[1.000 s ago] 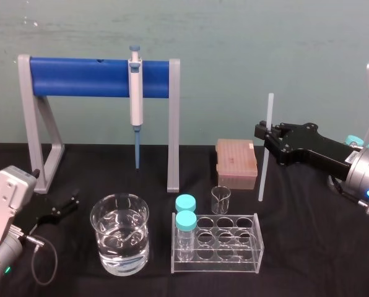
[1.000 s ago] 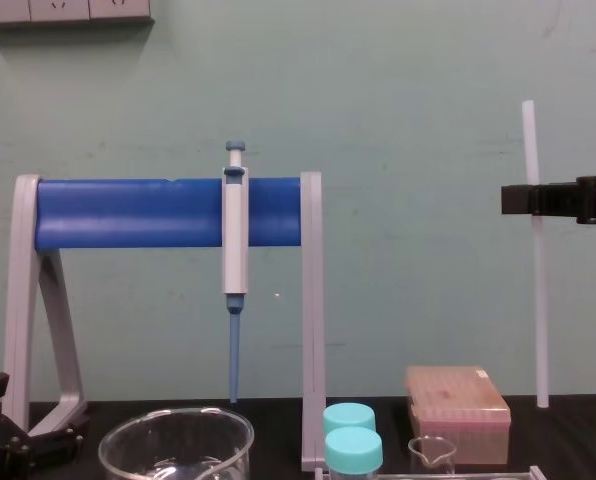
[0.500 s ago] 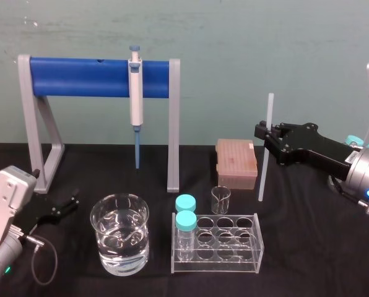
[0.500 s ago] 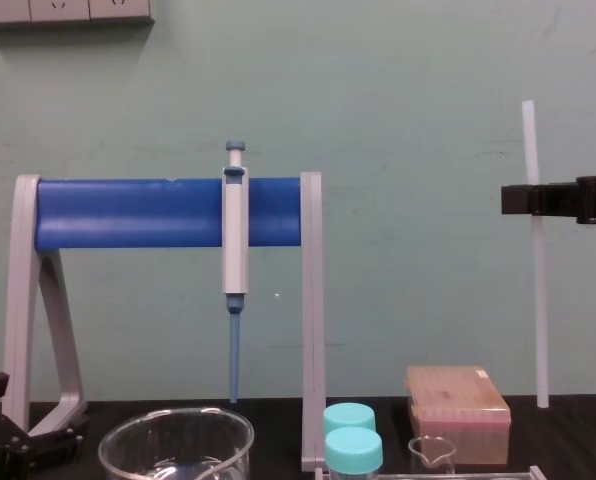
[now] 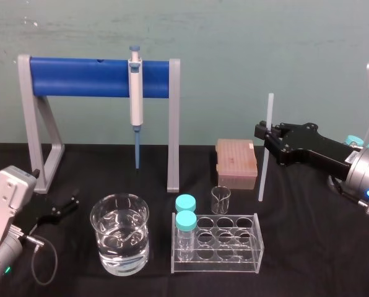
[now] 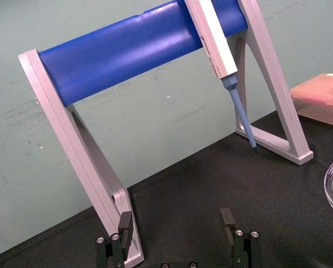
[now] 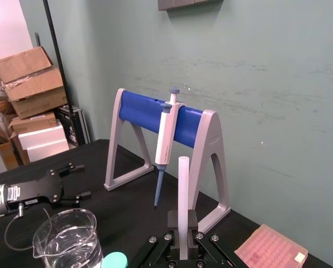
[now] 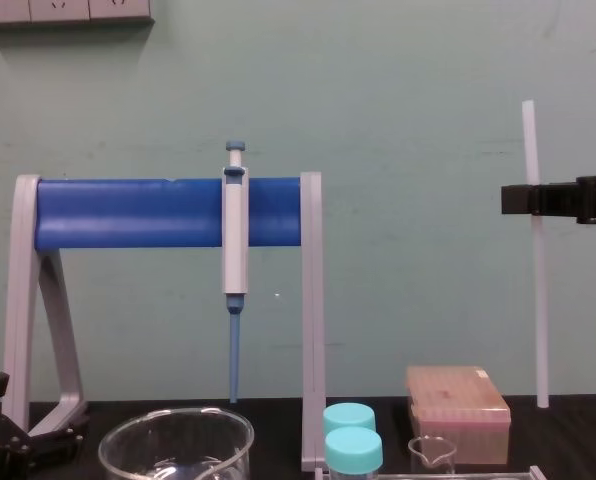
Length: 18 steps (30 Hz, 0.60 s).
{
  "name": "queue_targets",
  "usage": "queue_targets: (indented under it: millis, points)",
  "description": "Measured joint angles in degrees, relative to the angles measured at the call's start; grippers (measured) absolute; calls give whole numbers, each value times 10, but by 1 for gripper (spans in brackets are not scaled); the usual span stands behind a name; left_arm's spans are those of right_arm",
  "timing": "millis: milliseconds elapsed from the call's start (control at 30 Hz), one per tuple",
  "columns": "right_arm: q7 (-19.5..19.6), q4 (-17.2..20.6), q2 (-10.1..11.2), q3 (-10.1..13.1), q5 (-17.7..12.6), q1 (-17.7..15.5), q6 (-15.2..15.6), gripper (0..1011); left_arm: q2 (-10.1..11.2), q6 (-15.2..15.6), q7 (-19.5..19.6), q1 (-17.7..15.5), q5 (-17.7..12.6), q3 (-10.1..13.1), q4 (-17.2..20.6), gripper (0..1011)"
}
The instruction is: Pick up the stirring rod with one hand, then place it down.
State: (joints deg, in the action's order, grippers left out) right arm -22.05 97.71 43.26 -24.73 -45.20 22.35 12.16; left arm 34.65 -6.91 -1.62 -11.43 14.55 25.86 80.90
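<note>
The stirring rod (image 5: 265,148) is a thin white translucent stick held upright at the right, its lower end just above the black table beside the pink box. My right gripper (image 5: 263,135) is shut on the stirring rod a little above its middle; the chest view shows the stirring rod (image 8: 536,280) crossed by the right gripper (image 8: 530,199), and the right wrist view shows the stirring rod (image 7: 182,192) rising from the right gripper (image 7: 182,237). My left gripper (image 5: 72,202) rests open low at the left by the rack's foot, and the left gripper (image 6: 176,223) holds nothing.
A grey rack with a blue bar (image 5: 79,77) holds a white-and-blue pipette (image 5: 135,93) at the back. A beaker of water (image 5: 119,234), a clear tube rack (image 5: 218,244) with two teal-capped vials, a small glass beaker (image 5: 220,199) and a pink tip box (image 5: 236,163) stand on the black table.
</note>
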Motion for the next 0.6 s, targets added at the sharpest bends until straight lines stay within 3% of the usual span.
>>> queue_targets:
  millis: [400,600]
  points:
    - [-1,0,-1,1,0,0,0,72,0,0,0,0,0,0,0,1005]
    - [-22,-7,-7,8,1,4,-3,72,0,0,0,0,0,0,0,1005]
